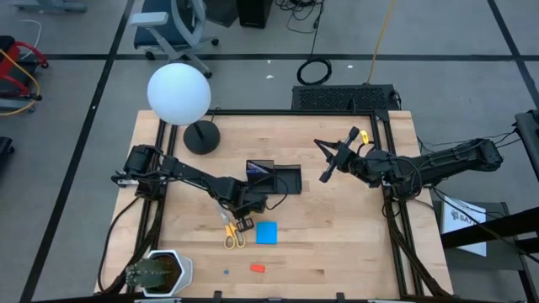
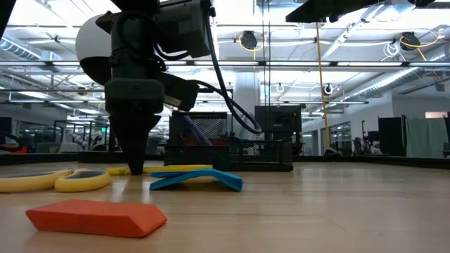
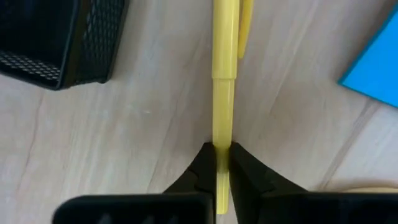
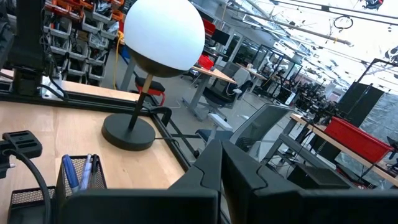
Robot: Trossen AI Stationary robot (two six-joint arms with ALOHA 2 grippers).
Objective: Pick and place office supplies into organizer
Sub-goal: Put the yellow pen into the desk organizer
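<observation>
The yellow pencil lies flat on the table, one end pinched between the jaws of the left gripper, the rest running straight ahead of them beside the organizer. Risk: gripped near its end, it may pivot or slip on lifting. The right gripper waits aloft, pressed together.

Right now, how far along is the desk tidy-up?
Done: pens stand in the organizer. In hand: the left gripper is shut on the yellow pencil, which lies on the table. Left: scissors, blue note pad, red eraser. The right gripper waits shut, raised beside the organizer.
</observation>
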